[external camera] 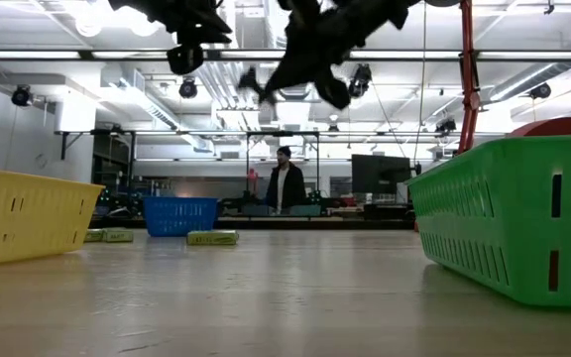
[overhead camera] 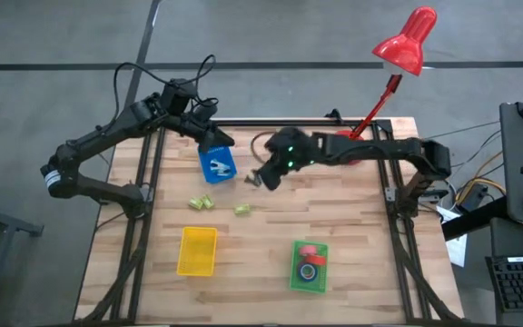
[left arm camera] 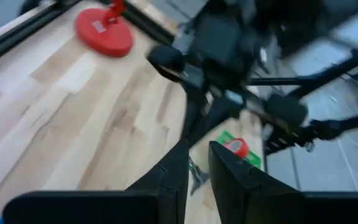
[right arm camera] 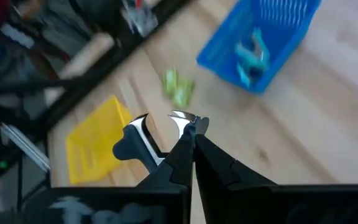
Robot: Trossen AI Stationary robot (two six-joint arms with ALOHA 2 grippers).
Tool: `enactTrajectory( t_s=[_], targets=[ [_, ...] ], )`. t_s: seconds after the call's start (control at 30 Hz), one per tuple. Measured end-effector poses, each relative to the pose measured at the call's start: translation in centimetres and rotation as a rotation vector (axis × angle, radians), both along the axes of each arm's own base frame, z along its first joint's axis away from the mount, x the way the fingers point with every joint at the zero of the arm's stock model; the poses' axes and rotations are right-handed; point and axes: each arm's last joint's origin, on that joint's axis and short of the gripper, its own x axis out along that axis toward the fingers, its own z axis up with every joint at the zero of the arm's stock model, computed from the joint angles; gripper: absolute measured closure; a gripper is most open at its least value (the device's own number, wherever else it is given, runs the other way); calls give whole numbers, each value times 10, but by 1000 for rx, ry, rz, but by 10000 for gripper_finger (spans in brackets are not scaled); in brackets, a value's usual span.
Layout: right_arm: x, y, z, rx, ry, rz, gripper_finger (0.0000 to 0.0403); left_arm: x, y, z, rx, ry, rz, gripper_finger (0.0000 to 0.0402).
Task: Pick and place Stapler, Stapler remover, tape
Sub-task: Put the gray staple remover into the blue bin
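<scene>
My right gripper [overhead camera: 268, 178] hangs above the table just right of the blue tray [overhead camera: 216, 164] and is shut on a staple remover [right arm camera: 143, 138], black with chrome claws. My left gripper [overhead camera: 212, 138] hovers over the blue tray's far end. Its fingers [left arm camera: 178, 167] are a narrow gap apart and hold nothing. The blue tray holds pale blue pieces [right arm camera: 252, 55]. Three green staplers [overhead camera: 200, 204] [overhead camera: 243, 210] lie flat on the wood. Red and blue tape rolls [overhead camera: 309, 262] sit in the green tray [overhead camera: 296, 280]. My right gripper pinches the staple remover between its two fingers. The fingertips [right arm camera: 199, 126] meet on the part beside one chrome claw [right arm camera: 180, 117], and the black handle [right arm camera: 129, 146] sticks out to one side. The fingers slant down from the table's right. The remover is lifted clear of the table.
An empty yellow tray [overhead camera: 198, 251] sits near the front edge, left of the green tray. The red lamp's base [left arm camera: 104, 31] stands at the far right, behind my right arm. Bare wood lies between the trays. A person [external camera: 285, 184] stands far behind the table.
</scene>
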Motion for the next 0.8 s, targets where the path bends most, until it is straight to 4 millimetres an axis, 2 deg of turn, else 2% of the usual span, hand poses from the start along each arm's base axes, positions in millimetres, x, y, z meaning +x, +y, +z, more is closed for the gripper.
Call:
enactTrajectory(
  t_s=[0.27, 0.5, 0.63, 0.8],
  targets=[
    [-25, -13, 42, -79, -135, -68, 394, 0, -2, 12, 55, -117, -72, 330],
    [-38, -21, 69, -105, -281, -104, 395, -1, -5, 15, 95, -150, -132, 251],
    [-37, -23, 75, -114, -333, -112, 395, 1, -6, 18, 121, -184, -147, 222],
    [-34, -25, 79, -105, -392, -123, 395, 3, -7, 21, 145, -212, -159, 222]
  ],
)
